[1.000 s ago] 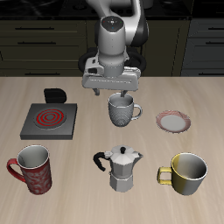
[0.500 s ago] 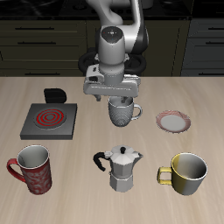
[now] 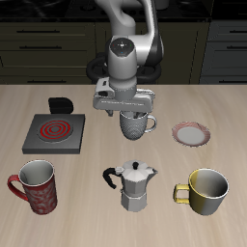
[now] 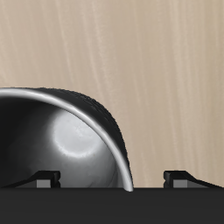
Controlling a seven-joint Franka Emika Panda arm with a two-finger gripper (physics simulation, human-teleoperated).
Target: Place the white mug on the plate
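The white mug [image 3: 136, 126] stands upright in the middle of the table, its handle toward the plate [image 3: 191, 133]. The plate is small, round and pink-rimmed, and lies flat beside the mug with nothing on it. My gripper [image 3: 123, 112] hangs straight down over the mug's rim and covers its top. In the wrist view the mug [image 4: 74, 140] fills the lower left of the frame. Its rim wall runs between my two fingertips [image 4: 48, 178], one inside and one outside, and both stand apart from it. The gripper [image 4: 114, 179] is open.
A grey stove burner with a red coil [image 3: 54, 132] lies beside the mug, opposite the plate. A red patterned mug [image 3: 37, 185], a moka pot [image 3: 135, 184] and a yellow mug [image 3: 205, 191] stand along the table's front edge.
My gripper has come down from above the white mug until its fingers reach the rim. The mug and the plate have not moved.
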